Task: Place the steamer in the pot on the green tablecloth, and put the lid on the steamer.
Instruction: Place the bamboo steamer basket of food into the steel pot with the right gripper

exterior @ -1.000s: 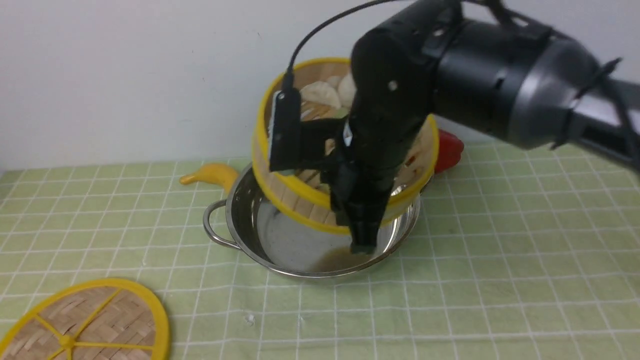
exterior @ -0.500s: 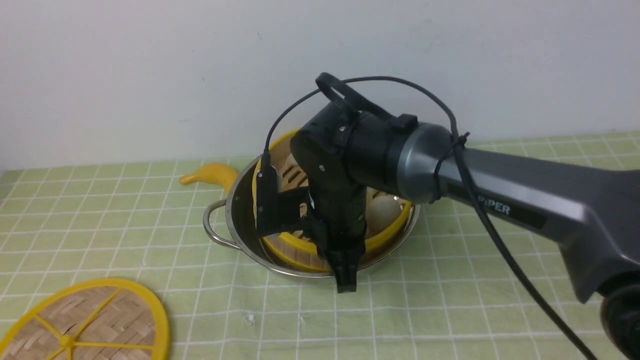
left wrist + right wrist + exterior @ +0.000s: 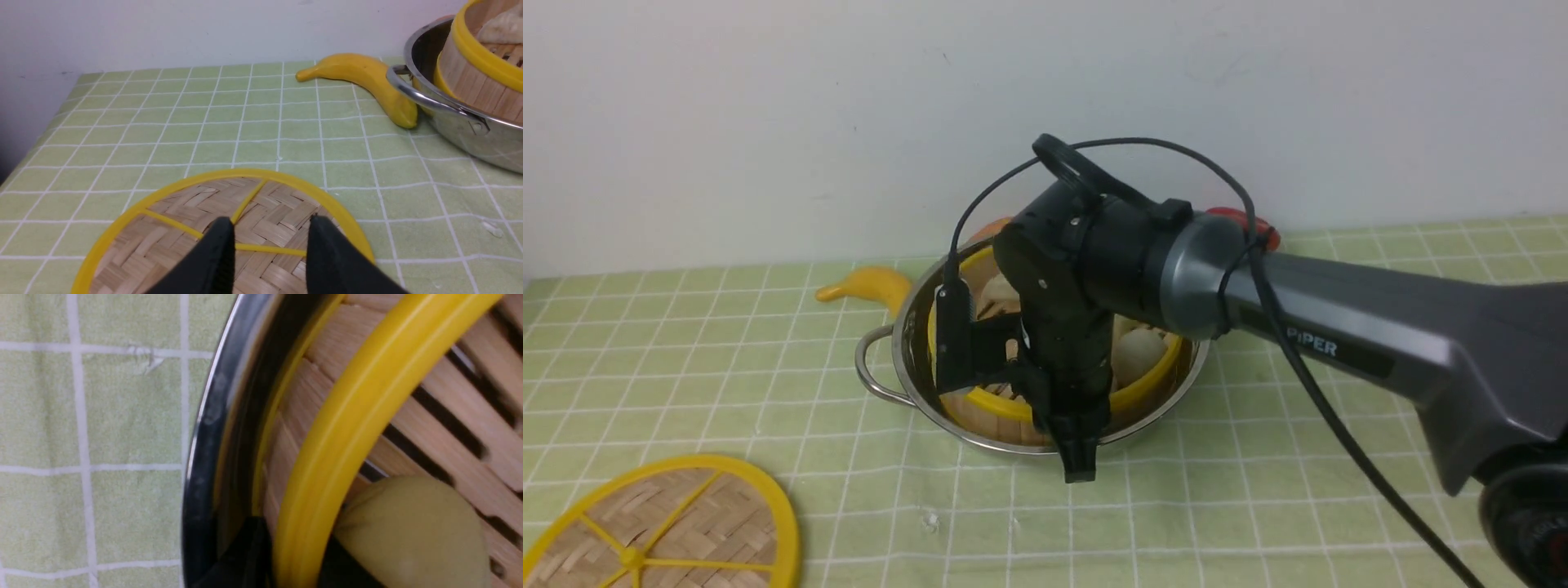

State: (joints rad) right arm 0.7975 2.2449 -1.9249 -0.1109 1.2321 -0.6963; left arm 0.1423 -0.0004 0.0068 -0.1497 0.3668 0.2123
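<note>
This looks like a robotics lab bench dressed up as a kitchen, not a real one. A bare white wall (image 3: 727, 122) backs a worktop covered by the green tablecloth (image 3: 1258, 490). The pot (image 3: 911, 359) holds the steamer (image 3: 992, 406). A toy-like banana (image 3: 874, 286) lies at its 10 o'clock and the lid (image 3: 686, 523) at its 8 o'clock. A grey-and-black robot arm (image 3: 1380, 351) marked PIPER reaches over them.

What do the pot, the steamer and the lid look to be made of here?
Pot: metal, likely stainless steel, polished; it mirrors the cloth. Steamer: bamboo or light wood slats, matte, with a glossy yellow rim, probably plastic. Lid: woven bamboo-like strips, matte, in a yellow plastic-looking rim and spokes.
</note>
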